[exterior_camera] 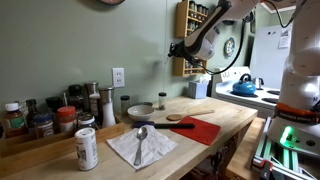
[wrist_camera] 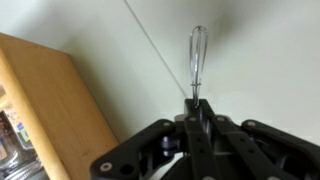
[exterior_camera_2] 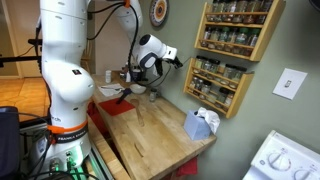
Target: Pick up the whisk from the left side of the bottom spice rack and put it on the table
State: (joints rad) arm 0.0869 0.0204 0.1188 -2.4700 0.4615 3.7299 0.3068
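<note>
the slim wire whisk (wrist_camera: 197, 55) shows best in the wrist view: a narrow, elongated loop of pale, shiny wire, standing straight out from the black robotiq gripper (wrist_camera: 196, 102) against a pale green wall. the loop has a rounded tip and tapers toward the fingers. the jaws are drawn close together and pinch the whisk at its lower end, so it is held in the air, off any surface. to its left in that view runs a light-wood panel (wrist_camera: 45, 100) with small jars glimpsed at its lower edge; which rack it belongs to cannot be told there.

in both exterior views the whisk is too small to make out. an exterior view places the gripper (exterior_camera_2: 172, 58) just beside the left edge of the light-wood bottom spice rack (exterior_camera_2: 222, 85), above the long butcher-block table (exterior_camera_2: 150, 135), with a matching upper rack (exterior_camera_2: 240, 25) and a white stove (exterior_camera_2: 285, 165). an exterior view of the gripper (exterior_camera: 178, 47) hides most of the racks behind the arm, but shows a white napkin (exterior_camera: 128, 152) bearing a shiny metal spoon (exterior_camera: 141, 135), a white can (exterior_camera: 87, 148) and a red cloth (exterior_camera: 200, 128).
</note>
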